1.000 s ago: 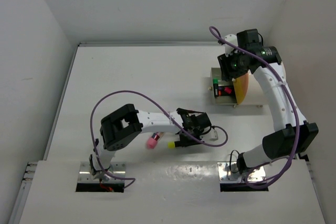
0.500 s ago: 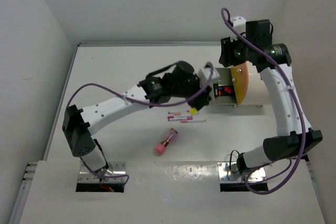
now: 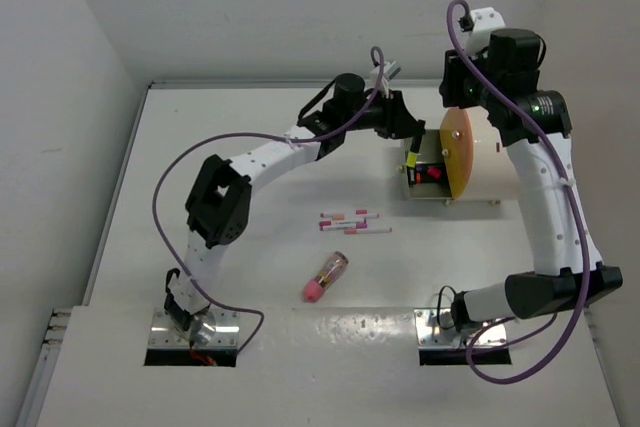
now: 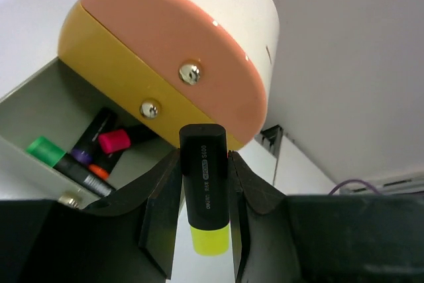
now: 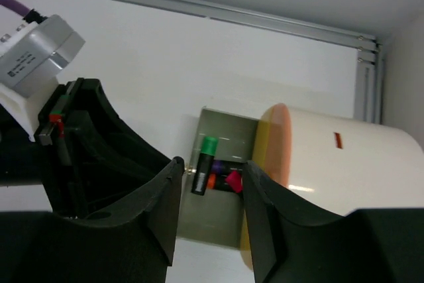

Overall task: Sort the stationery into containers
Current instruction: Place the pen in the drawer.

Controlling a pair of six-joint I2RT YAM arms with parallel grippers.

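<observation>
My left gripper (image 3: 408,141) is shut on a black highlighter with a yellow cap (image 4: 205,197), which hangs over the open grey drawer (image 3: 424,190). That drawer juts out of the cream drum container (image 4: 199,4) with its orange end face (image 3: 458,152). Green (image 5: 204,164), purple, orange and pink highlighters (image 4: 114,141) lie in the drawer. My right gripper (image 5: 211,210) hovers open above the drawer, empty. Thin white pens (image 3: 352,222) and a pink-ended tube (image 3: 325,278) lie on the table.
The drum stands at the far right, close to the right wall (image 3: 590,67) and the back wall. The left arm (image 3: 260,157) stretches diagonally across the far table. A metal rail (image 5: 199,6) runs along the back edge.
The left arm swung from the near table out to the drawer, carrying the yellow-capped highlighter. The right gripper rose away from the drum. Pens and tube are now uncovered.
</observation>
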